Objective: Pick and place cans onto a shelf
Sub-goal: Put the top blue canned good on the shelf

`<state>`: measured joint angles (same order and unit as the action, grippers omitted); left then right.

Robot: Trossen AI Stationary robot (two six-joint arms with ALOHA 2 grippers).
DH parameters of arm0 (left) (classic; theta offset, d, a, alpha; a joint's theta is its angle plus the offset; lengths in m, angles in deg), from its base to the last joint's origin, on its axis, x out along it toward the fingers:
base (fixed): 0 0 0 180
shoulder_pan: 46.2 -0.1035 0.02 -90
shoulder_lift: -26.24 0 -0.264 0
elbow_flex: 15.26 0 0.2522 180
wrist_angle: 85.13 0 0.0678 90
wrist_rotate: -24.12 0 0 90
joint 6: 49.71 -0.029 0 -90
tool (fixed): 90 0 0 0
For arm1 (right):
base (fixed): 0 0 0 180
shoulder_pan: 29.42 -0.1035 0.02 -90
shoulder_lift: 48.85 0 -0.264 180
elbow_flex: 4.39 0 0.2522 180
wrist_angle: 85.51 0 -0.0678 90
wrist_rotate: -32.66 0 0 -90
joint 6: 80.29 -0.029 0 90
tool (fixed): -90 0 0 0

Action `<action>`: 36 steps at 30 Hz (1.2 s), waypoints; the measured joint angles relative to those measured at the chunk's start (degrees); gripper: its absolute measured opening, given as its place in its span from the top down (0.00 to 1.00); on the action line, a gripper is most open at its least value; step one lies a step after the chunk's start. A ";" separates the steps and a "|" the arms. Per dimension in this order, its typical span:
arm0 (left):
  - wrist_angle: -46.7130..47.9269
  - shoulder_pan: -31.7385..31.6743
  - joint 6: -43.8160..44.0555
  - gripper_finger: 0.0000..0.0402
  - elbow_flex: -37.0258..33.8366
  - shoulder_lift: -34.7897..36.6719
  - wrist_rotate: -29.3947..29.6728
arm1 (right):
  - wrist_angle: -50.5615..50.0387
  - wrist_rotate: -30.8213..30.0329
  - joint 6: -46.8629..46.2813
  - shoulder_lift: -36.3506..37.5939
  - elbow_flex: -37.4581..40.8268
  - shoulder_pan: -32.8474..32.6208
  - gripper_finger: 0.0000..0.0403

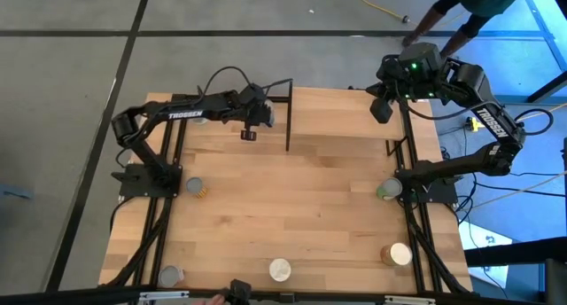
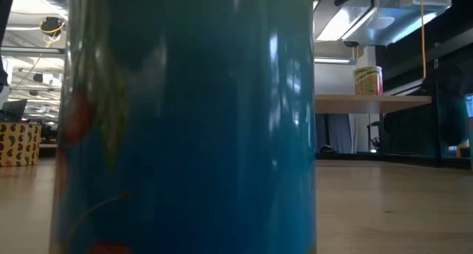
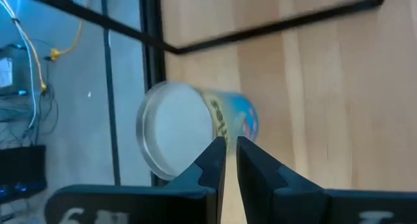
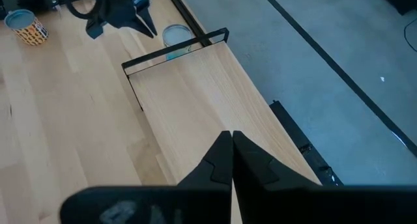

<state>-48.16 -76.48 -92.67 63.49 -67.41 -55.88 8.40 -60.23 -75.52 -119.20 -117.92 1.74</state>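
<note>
One can [image 3: 176,129] with a pale lid and a blue and yellow label stands upright on the tabletop, just left of the shelf [image 1: 345,110]. It also shows in the right wrist view [image 4: 176,35]. My left gripper [image 3: 231,146] is shut and empty, just beside and above this can [image 1: 268,117]. My right gripper [image 1: 381,110] is shut and empty above the shelf's right end [image 4: 195,94]. Several other cans stand on the tabletop: one at the left [image 1: 195,188], a green one at the right [image 1: 387,191], and three near the front edge.
Thin black rails [image 1: 289,119] bound the shelf's left end. A blue can [image 2: 185,121] stands right in front of the low camera, at the table's near edge [image 1: 280,269]. Other cans stand at the front left [image 1: 168,274] and front right [image 1: 396,254]. A person's legs show beyond the far right corner.
</note>
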 joint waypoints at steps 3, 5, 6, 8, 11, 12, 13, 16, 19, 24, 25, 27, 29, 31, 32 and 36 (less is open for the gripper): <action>-0.14 -0.60 0.14 0.93 0.02 -1.49 0.24 | 0.00 -0.01 0.00 0.00 0.00 -0.01 0.99; -0.10 -0.73 -0.05 0.93 0.02 -2.33 1.10 | 0.00 0.00 -0.01 0.00 0.00 -0.02 0.99; -0.10 -0.74 -0.35 0.93 0.02 -2.51 1.49 | 0.00 0.00 -0.02 0.00 0.00 -0.02 0.99; -0.21 -0.72 -1.11 0.94 0.02 -2.75 1.69 | 0.00 0.00 -0.02 0.00 0.00 -0.01 0.99; -0.27 -0.72 -1.33 0.93 0.02 -2.83 1.70 | 0.02 0.00 -0.10 0.00 0.00 -0.02 0.99; -0.32 -0.72 -1.31 0.93 0.02 -2.81 1.76 | 0.01 0.00 -0.22 0.00 0.00 -0.02 0.99; -0.27 -0.65 -1.31 0.93 0.02 -2.81 1.98 | 0.01 0.00 -0.28 0.00 0.00 -0.02 0.99; -0.27 -0.09 -1.63 0.94 0.02 -2.55 4.06 | 0.00 0.00 -0.42 0.00 0.00 -0.02 0.99; -0.19 0.60 -3.64 0.95 0.02 -2.55 5.58 | 0.00 0.00 -0.46 0.00 0.00 -0.02 0.99; -0.22 1.65 -4.19 0.95 0.02 -2.55 5.29 | 0.00 0.00 -0.46 0.00 0.00 -0.02 0.99; -0.23 1.76 -4.19 0.95 0.02 -2.55 5.21 | 0.00 0.00 -0.46 0.00 0.00 -0.02 0.99; -0.24 1.86 -4.20 0.95 0.02 -2.55 5.18 | 0.00 0.00 -0.46 0.00 0.00 -0.01 0.99; -0.32 1.86 -4.20 0.95 0.02 -2.55 5.18 | 0.00 0.00 -0.45 0.00 0.00 -0.02 0.99; -0.74 1.86 -4.16 0.95 0.02 -2.55 5.44 | 0.00 0.00 -0.31 0.00 0.00 -0.02 0.99; -1.10 1.88 -4.15 0.95 0.02 -2.48 5.50 | 0.00 0.00 -0.31 0.00 0.00 -0.02 0.99; -2.61 1.86 -4.14 0.95 0.02 -2.22 5.60 | 0.00 0.00 -0.28 0.00 0.00 -0.02 0.99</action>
<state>-50.76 -74.62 -96.81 63.51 -69.64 -50.28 8.40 -60.23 -75.80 -119.20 -117.92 1.72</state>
